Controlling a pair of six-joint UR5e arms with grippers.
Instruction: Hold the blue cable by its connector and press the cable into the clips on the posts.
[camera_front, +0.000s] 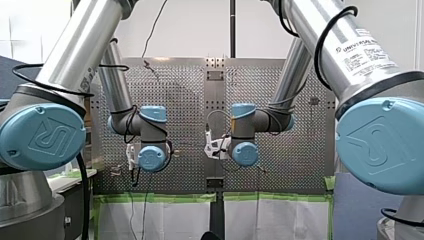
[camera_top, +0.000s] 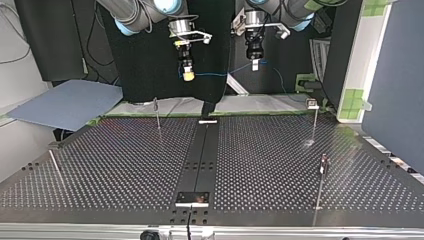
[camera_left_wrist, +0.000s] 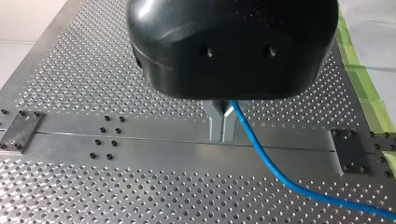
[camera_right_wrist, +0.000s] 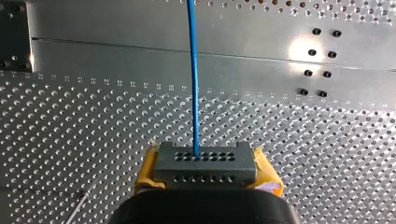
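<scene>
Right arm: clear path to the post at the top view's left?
Likely yes: right hand, shut on the connector, hangs higher than that post, nothing between; blue cable tethers it to left hand.

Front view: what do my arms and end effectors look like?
My left arm and my right arm are silver tubes with blue joint caps and black looped cables; the right carries a Universal Robots label. Left end effector: black rounded body, metal fingers. Right end effector: yellow pads.

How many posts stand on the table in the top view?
4 posts, by that view: far left, near left, far right, near right. Others may be hidden.
</scene>
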